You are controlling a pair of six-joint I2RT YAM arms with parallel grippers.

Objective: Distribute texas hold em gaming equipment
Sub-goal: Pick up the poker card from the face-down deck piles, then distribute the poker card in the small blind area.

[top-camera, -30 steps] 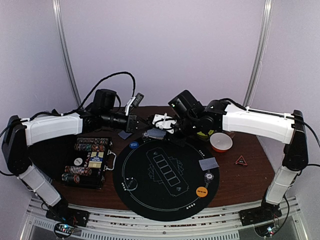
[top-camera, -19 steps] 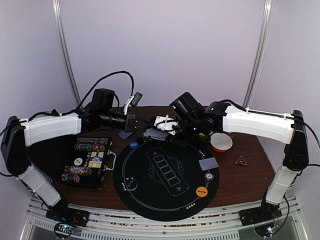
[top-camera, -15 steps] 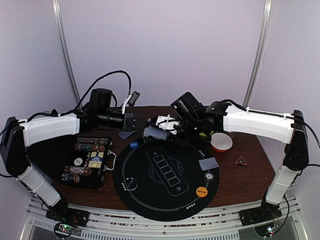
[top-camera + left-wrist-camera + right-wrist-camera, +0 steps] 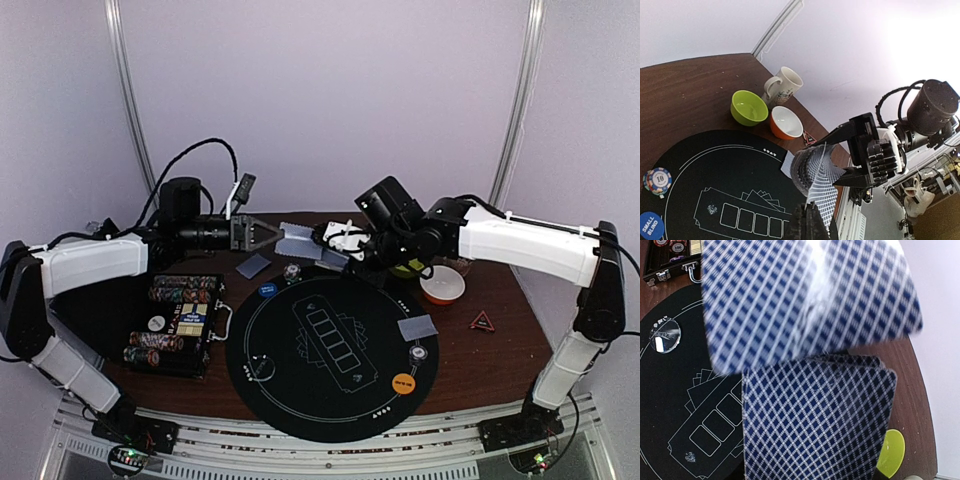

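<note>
My right gripper [image 4: 338,247] is shut on a deck of blue-checked playing cards [image 4: 815,420], held above the far rim of the black mat [image 4: 330,400]. My left gripper [image 4: 810,210] is shut on the edge of one card [image 4: 840,200], which curves up from the deck [image 4: 805,170]. In the top view this card [image 4: 294,243] bridges the left gripper [image 4: 268,232] and the deck. One card [image 4: 253,266] lies on the table and another [image 4: 417,327] on the mat. A blue disc [image 4: 268,290], an orange disc [image 4: 404,382], a clear disc [image 4: 418,352] and a red triangle [image 4: 483,321] lie around.
An open chip case [image 4: 180,320] sits at the left. A small chip stack [image 4: 291,270] stands at the mat's far edge. The orange-white bowl [image 4: 442,284], green bowl [image 4: 748,106] and white mug [image 4: 785,86] stand at the far right.
My left gripper has drawn back to the left and a little higher, pulling one card partly off the deck. The right gripper with the deck has shifted slightly up and right.
</note>
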